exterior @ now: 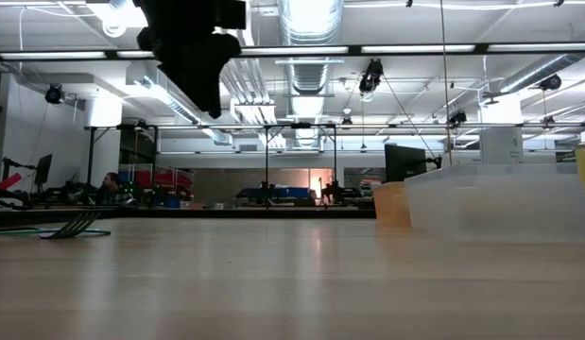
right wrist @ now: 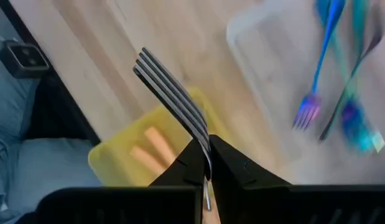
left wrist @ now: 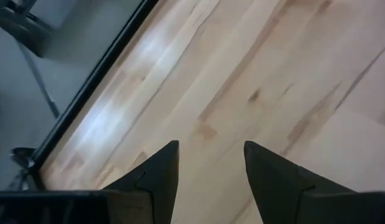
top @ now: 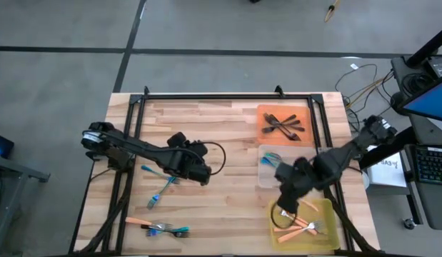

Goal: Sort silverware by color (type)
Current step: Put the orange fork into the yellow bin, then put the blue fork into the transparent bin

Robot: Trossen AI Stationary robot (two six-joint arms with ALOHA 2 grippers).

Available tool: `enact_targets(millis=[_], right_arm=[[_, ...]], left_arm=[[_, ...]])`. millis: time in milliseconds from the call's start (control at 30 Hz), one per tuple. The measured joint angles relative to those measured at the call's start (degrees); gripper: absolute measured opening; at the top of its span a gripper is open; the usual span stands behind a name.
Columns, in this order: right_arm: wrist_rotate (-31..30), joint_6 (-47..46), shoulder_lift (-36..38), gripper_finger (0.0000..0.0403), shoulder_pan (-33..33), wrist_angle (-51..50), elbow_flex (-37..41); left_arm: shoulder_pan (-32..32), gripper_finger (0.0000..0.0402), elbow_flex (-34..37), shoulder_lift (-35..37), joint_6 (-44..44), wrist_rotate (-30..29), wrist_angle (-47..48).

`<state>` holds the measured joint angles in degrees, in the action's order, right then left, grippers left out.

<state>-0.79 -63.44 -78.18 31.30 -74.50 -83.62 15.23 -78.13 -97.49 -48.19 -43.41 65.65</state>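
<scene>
My right gripper point(right wrist: 208, 149) is shut on a fork point(right wrist: 170, 87) whose silver tines stick out past the fingertips. In the high view it hangs over the yellow tray point(top: 328, 230), which holds orange-handled forks point(top: 306, 227). Blue-handled forks point(right wrist: 316, 74) lie in the clear tray point(top: 266, 178). Black forks point(top: 283, 126) lie in the orange tray point(top: 265, 114). My left gripper point(left wrist: 211, 162) is open over bare wood at mid-table point(top: 205, 173), with nothing between its fingers. Blue forks point(top: 161, 189) and an orange and a blue fork point(top: 158, 228) lie loose on the table's near left. My right gripper pinches the fork at its neck point(right wrist: 203, 138), just behind the tines, between its two fingers. The fork lies along the fingers with the tines pointing away past the tips. The handle is hidden behind the fingers, with only a hint of orange point(right wrist: 208, 214). The fork is lifted clear, above the yellow tray.
The three trays stand in a row along the table's right side. A black frame point(top: 221, 96) runs along the far edge and down both sides. In the low view one dark gripper point(exterior: 190, 47) hangs high at the left and the trays point(exterior: 490, 200) stand at the right.
</scene>
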Motion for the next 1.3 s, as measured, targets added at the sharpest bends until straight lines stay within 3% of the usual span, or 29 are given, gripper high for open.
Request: enact_targets(millis=[200,433,667,933,1167,1300], right_arm=[[1.1,-11.3,-4.3,0.0008,7.3,0.1,0.4],[5.9,-12.5,-12.2,0.0008,11.3,-0.2,0.4],[10.9,-7.5,-19.0,0.0009,12.6,-0.2,0.4],[11.3,-3.1,-21.0,0.0013,12.5,-0.2,0.4],[10.8,-0.6,-19.3,0.0059,11.0,-0.2,0.4],[6.8,1.9,-18.8,0.0093,9.5,-0.2,0.4]], left_arm=[[-0.1,0.0162,0.0,0.0,-0.6,-2.2,2.5],[1.3,0.0162,0.0,0.0,-0.9,-0.1,2.7],[3.9,0.0162,0.0,0.1,-1.0,6.5,5.1],[8.5,0.0162,0.0,0.1,-2.3,15.2,6.4],[11.8,0.0162,0.5,0.1,-6.0,22.1,6.8],[13.5,0.0162,3.1,0.1,-9.5,25.7,6.9]])
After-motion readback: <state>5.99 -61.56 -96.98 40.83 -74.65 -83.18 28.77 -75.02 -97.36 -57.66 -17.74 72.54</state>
